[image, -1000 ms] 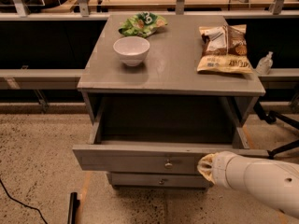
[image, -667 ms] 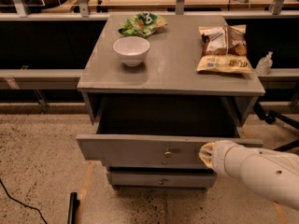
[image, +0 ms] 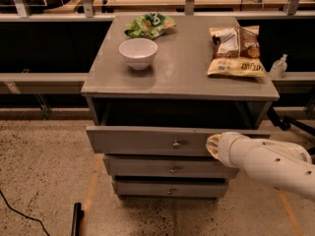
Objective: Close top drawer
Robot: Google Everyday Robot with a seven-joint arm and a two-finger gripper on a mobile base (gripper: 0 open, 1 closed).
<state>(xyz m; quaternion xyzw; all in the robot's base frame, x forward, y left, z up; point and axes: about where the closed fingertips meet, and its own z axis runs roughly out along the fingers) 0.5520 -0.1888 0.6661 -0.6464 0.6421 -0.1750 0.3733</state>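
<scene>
The top drawer is a grey wooden drawer with a small round metal knob at its centre. It still stands out a little from the grey cabinet, with a dark gap above its front panel. My gripper is at the end of a white arm that comes in from the right. It is pressed against the right part of the drawer's front panel, right of the knob. The fingertips are visible.
A white bowl, a green snack bag and a brown-yellow chip bag lie on the cabinet top. Two lower drawers sit below. A sanitiser bottle stands on a ledge at right. A black cable lies on the speckled floor.
The top drawer has slid inward, from wide open to only slightly out. My gripper has moved forward with the panel, staying against its right part.
</scene>
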